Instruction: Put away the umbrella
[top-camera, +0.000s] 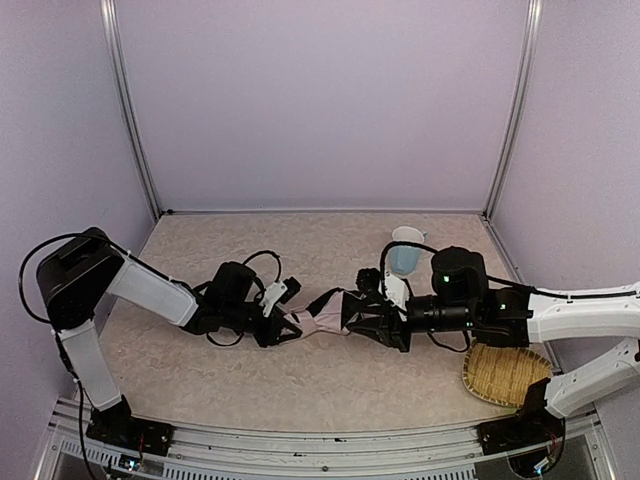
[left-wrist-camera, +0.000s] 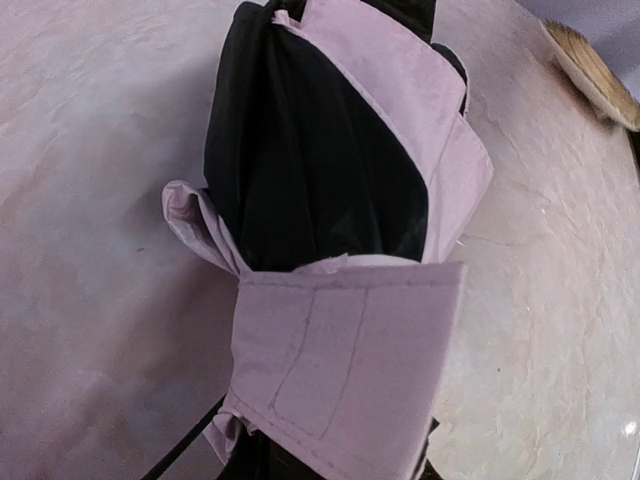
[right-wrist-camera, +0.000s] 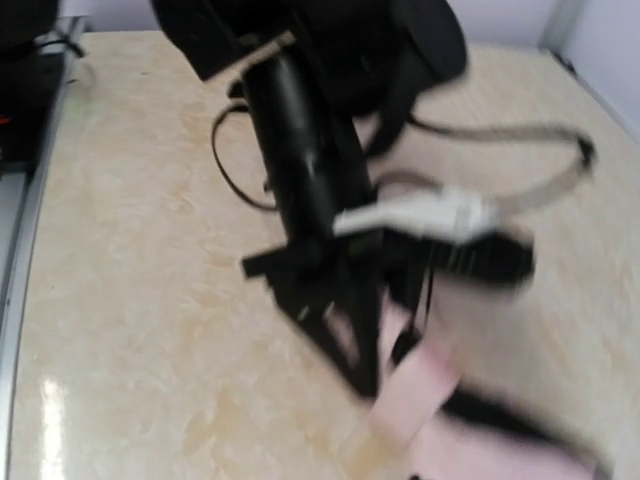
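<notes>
Both ends of pale pink folding fabric umbrella (top-camera: 322, 318), black lining, attended at middle of bench (top-camera: 300, 255): left fingers (top-camera: 272, 323), right fingers (top-camera: 372, 320). Opening of each cannot be told; wrist views blocked, blurred.

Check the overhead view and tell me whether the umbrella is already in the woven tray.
No, the umbrella is at the middle of the table, apart from the woven tray at the near right corner.
</notes>
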